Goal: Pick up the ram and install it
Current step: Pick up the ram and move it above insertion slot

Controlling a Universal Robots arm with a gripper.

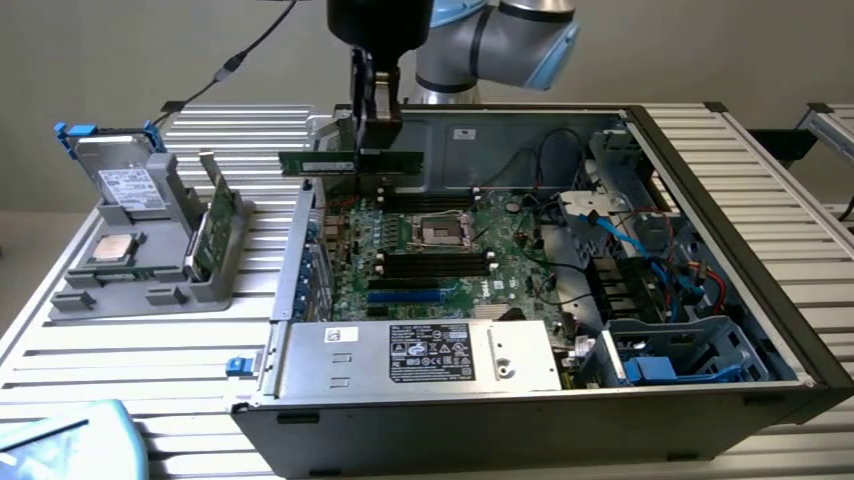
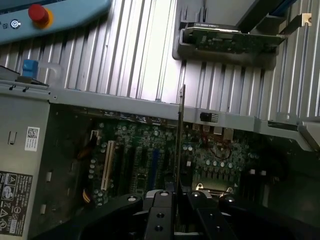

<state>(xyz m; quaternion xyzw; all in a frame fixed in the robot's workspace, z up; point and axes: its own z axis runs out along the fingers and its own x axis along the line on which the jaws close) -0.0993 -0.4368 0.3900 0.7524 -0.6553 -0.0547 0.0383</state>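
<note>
- The hand (image 1: pixel 376 145) is clenched on the ram (image 1: pixel 314 162). It pinches the flat faces near mid-length, so both ends jut out level on either side.
- The ram hangs in the air over the far part of the open computer case (image 1: pixel 747 260), above the motherboard (image 1: pixel 461 285) and apart from it. In the wrist view it shows edge-on as a thin dark blade running out from the black fingers (image 2: pixel 159 215).
- Handling, as I judge it:
  - The stick is light, thin and stiff, but brittle if bent or twisted.
  - Its faces are smooth, so a weak pinch could let it tilt.
  - A hold at the middle of the faces balances it and leaves the contact edge free.
- The motherboard is green and densely studded with small parts. Long black memory slots (image 1: pixel 424 200) lie beside a square silver processor socket (image 1: pixel 441 233).
- The case is dark sheet metal. Its power supply (image 1: pixel 414 355) is a dull silver box with a printed label.
- The desk (image 1: pixel 134 370) is ribbed aluminium. On it sits a grey moulded holder (image 1: pixel 120 300) with a larger green card (image 1: pixel 214 225) standing upright.
</note>
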